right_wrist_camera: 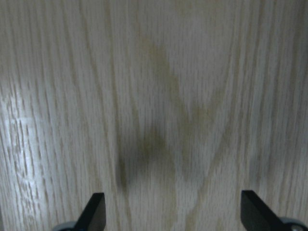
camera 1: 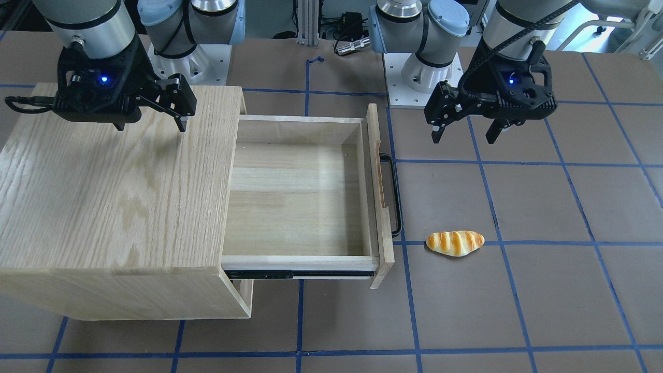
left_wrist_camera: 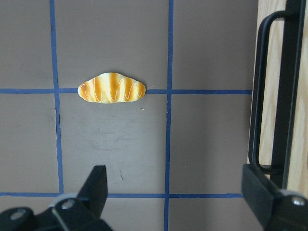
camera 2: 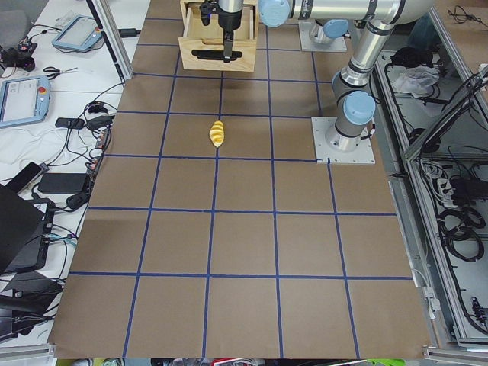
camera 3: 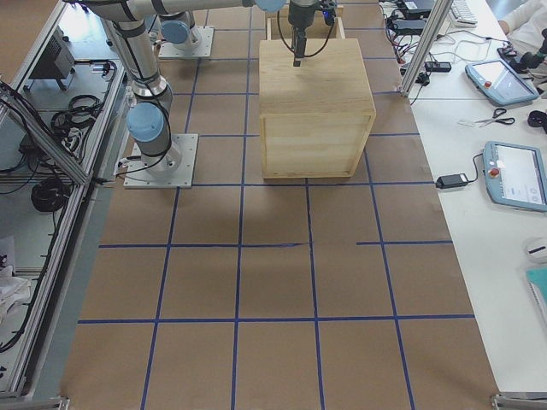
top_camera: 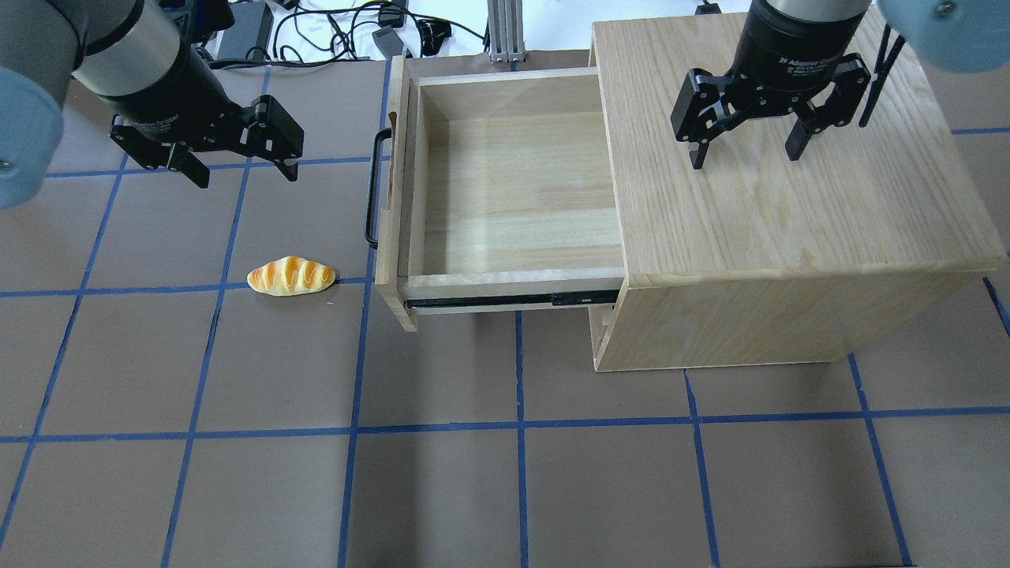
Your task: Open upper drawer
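Tabletop [top_camera: 442,489]: upper drawer [top_camera: 513,189] rear hidden under cabinet [top_camera: 789,205].

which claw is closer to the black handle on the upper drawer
Left. The left claw hangs open over the table, just off the handle of the upper drawer; the right claw hangs open over the cabinet top, across the pulled-out drawer from it.

A golden-brown striped bread roll [top_camera: 291,276], perhaps a toy, lies centre-left in the overhead view on a brown table [top_camera: 442,489] gridded with blue tape. A light-oak cabinet box [top_camera: 789,221] stands upper right.
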Motion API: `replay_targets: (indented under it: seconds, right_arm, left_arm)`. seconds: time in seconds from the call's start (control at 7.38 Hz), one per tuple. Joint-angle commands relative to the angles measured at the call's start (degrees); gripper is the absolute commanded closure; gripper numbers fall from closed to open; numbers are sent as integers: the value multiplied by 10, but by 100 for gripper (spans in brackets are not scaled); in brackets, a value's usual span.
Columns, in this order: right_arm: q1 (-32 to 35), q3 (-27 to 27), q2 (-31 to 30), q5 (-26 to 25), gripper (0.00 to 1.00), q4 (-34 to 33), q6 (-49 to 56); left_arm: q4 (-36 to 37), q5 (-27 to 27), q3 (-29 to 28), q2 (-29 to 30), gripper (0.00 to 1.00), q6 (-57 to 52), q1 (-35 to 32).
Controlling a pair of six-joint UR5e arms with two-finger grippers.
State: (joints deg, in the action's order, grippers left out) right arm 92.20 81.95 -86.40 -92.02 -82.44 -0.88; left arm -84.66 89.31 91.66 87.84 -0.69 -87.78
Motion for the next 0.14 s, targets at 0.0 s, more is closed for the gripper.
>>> replay_targets:
  seconds: [0.0]
  right_arm:
    - [0, 0, 0, 0, 0, 0, 0]
  left_arm:
    - [-1, 1, 0, 0, 0, 1, 0]
